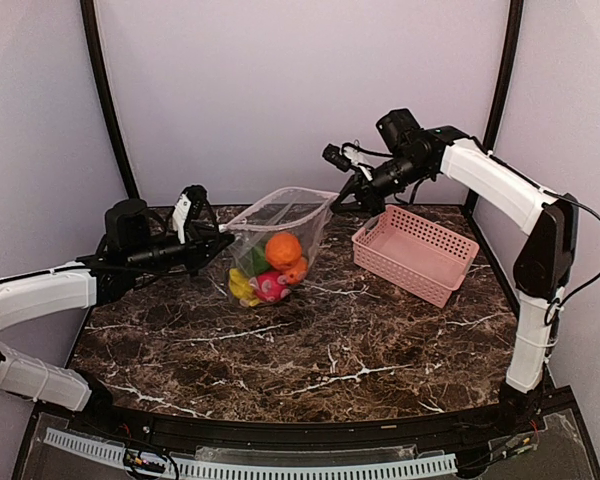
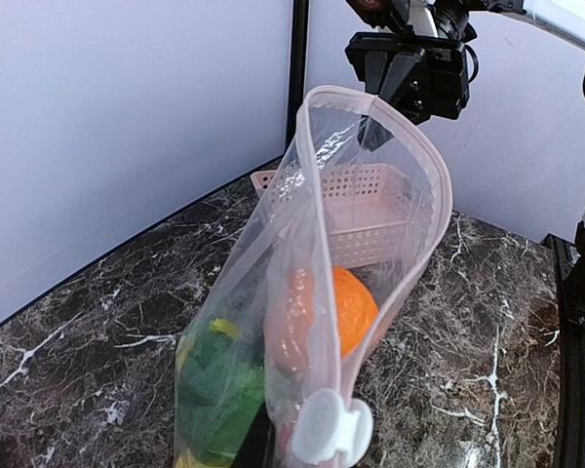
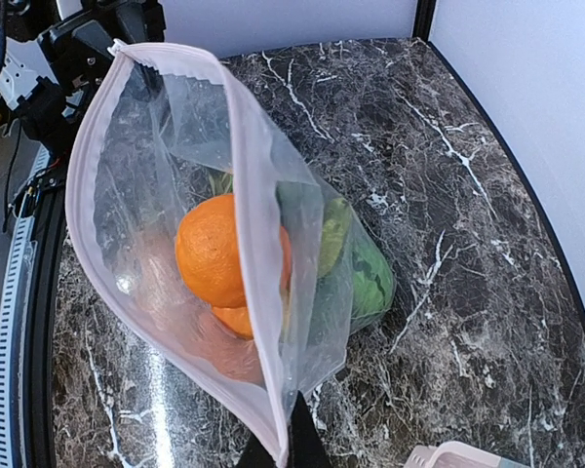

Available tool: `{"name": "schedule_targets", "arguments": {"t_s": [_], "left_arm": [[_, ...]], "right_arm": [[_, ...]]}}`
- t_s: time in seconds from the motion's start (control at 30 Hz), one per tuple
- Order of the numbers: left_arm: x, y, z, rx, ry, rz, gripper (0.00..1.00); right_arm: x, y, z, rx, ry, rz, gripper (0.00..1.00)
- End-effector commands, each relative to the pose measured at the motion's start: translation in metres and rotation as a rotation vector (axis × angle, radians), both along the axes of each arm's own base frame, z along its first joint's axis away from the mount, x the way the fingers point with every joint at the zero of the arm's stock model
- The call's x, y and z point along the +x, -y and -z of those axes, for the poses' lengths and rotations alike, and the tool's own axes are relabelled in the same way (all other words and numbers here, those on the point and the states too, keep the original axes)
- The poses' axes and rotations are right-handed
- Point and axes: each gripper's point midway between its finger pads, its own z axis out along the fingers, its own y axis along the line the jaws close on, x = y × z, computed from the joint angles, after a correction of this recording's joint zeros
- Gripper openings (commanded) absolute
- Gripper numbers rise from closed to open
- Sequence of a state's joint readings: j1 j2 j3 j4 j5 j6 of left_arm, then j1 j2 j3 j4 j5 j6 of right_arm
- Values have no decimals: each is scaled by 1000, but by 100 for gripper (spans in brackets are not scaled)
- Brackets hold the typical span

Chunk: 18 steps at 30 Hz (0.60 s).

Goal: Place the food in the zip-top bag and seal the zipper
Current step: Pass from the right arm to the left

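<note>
Presently, the clear, floppy plastic zip-top bag [image 1: 280, 212] stands near the middle of the dark marble-patterned table [image 1: 330, 350]. Its bottom rests on the surface and its top edge is held up between the two arms. The left gripper [image 1: 223, 240] is closed on the left end of that edge. The right gripper [image 1: 337, 205] is pinched on the far right end. The narrow pale pink zipper strip [image 3: 75, 185] is parted, and the mouth gapes in a wide loop. A white plastic slider [image 2: 330, 427] sits at the left-gripper end of the strip. Heaped at the bottom of the bag are a round orange toy fruit [image 1: 283, 249], a red-pink toy fruit [image 1: 271, 287], a yellow toy piece [image 1: 241, 286] and a green toy piece [image 1: 253, 263]. A pink slotted plastic basket [image 1: 415, 252] rests on the table to the right, apart from the bag.
</note>
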State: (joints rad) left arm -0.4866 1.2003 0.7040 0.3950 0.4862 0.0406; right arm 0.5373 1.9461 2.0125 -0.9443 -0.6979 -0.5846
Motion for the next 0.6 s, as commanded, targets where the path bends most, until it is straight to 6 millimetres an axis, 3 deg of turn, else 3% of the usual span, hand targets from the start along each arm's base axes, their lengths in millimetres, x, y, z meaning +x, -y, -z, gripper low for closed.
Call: {"name": "schedule_targets", "arguments": {"t_s": [0.0,0.27,0.3,0.4,0.47,0.57], "left_arm": [[3,-7,-34,-8,102,-37,8],[-1,5,-63,47,85,54,2],[0,6,-64,51,78,59,1],[2,9,-79,49,36,69,1],[0,15,-85,36,-2,101,1],[-3,27,-89,8,-52,157,1]], "right_arm": [[5,11,-18,34,-5,18,0],[-4,29,-19,-12,-5,5,0],[-8,32,-22,-14,-3,-7,3],[-24,33,-45,23,-4,-53,28],[-36,27,-71,82,19,-84,39],[-49,12,-90,122,98,-116,53]]}}
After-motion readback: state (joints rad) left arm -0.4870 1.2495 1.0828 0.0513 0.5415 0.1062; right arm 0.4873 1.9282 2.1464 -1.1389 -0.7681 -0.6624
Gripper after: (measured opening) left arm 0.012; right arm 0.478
